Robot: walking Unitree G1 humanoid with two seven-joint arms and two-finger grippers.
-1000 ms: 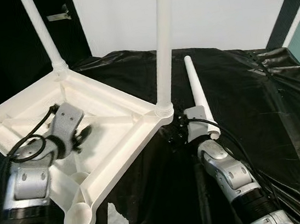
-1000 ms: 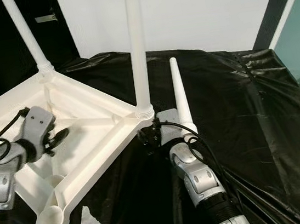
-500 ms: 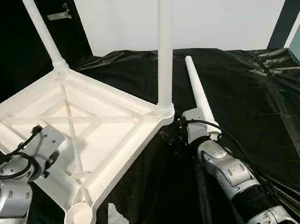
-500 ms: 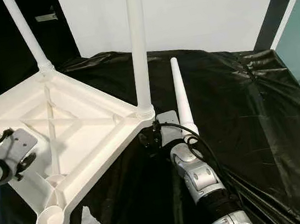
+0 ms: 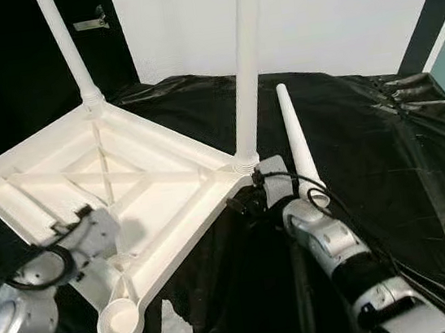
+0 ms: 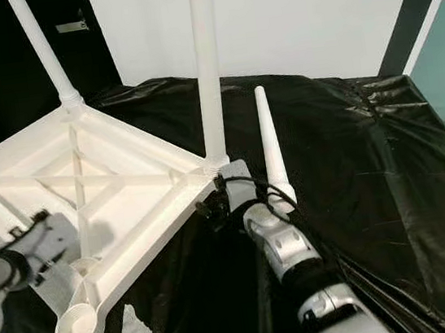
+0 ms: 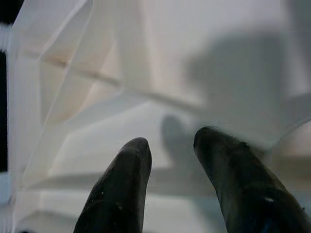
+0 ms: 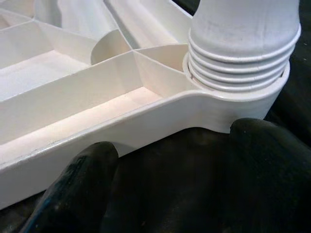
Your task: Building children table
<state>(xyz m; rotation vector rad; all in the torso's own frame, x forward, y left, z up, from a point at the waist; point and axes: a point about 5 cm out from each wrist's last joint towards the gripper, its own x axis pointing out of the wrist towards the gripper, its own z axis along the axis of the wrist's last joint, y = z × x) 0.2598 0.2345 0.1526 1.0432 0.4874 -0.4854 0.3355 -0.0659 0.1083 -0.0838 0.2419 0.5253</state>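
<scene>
White upturned table [image 5: 137, 173] on black sheet [image 5: 385, 153], corner just beyond spread right gripper [image 8: 165, 160], ribbed underside close under left gripper [image 7: 170, 160], fingers parted, both empty.

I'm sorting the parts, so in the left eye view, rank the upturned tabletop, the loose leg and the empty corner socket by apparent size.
1. Upturned tabletop, largest.
2. Loose leg lying on the black sheet.
3. Empty corner socket, smallest, despite being nearest the camera.

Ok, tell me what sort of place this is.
Probably a makeshift indoor assembly spot rather than a lived-in room. A white upturned table top with legs screwed in lies on a surface draped in black plastic sheeting, a loose leg beside it, against a bare white wall.
</scene>
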